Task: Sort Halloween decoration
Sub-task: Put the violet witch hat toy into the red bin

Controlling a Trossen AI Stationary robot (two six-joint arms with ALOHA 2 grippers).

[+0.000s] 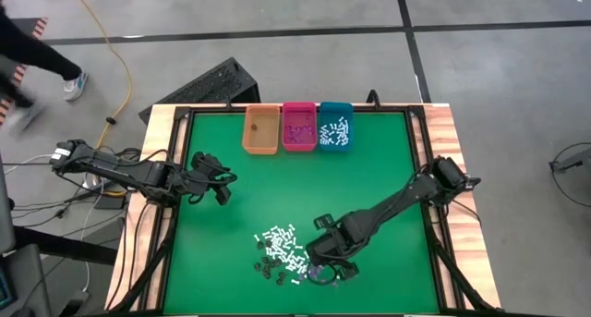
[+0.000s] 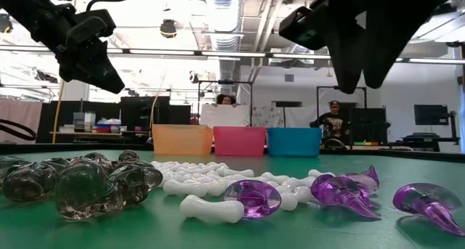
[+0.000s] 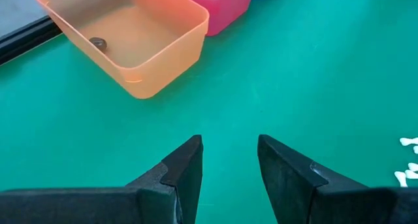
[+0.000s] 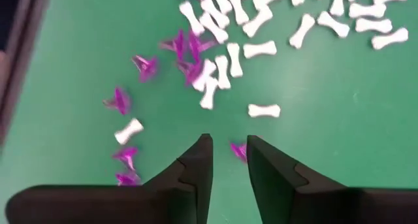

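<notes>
The Halloween decoration [image 1: 282,252] pile sits near the front of the green surface [image 1: 369,178]: little white bones, purple bits and dark blobs, all looking light, hard plastic, slick and easy to flick away. I'd pinch a bone across its thin middle. The right gripper [image 4: 228,155] hangs over a purple piece [image 4: 239,151], fingers slightly apart, holding nothing. The left gripper [image 3: 228,160] waits near the orange bin [image 3: 130,41], fingers open.
</notes>
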